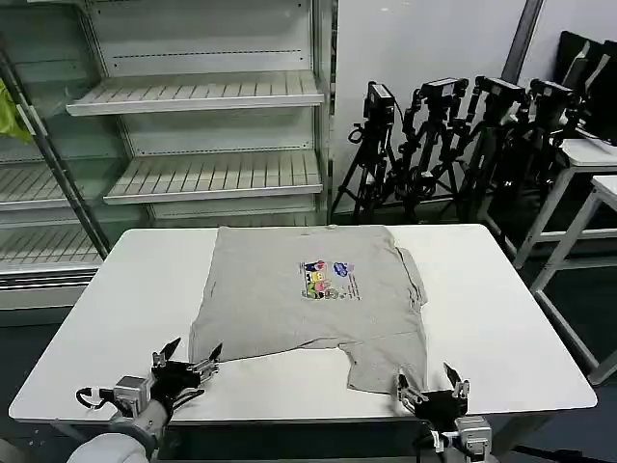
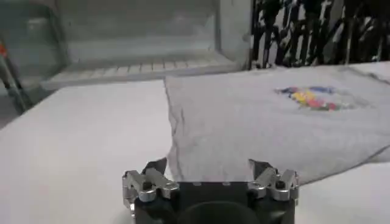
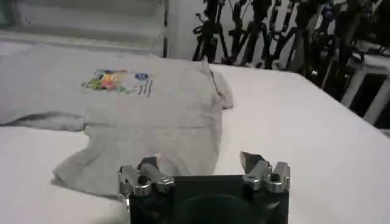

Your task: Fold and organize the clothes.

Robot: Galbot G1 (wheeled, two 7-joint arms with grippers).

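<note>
Both pincers are waiting with jaws spread and gripping nothing at the near edge of the white table (image 1: pixel 106 289): the left gripper (image 1: pixel 186 364) is hovering just off the shirt's near-left corner, the right gripper (image 1: pixel 431 389) beside a flap of fabric trailing toward the near edge. The light grey shirt (image 1: pixel 289 299) is lying print-up across the table's middle, its near part still flat. Folding seems to be at an early stage; next, each pincer would probably need to close on a near corner.
</note>
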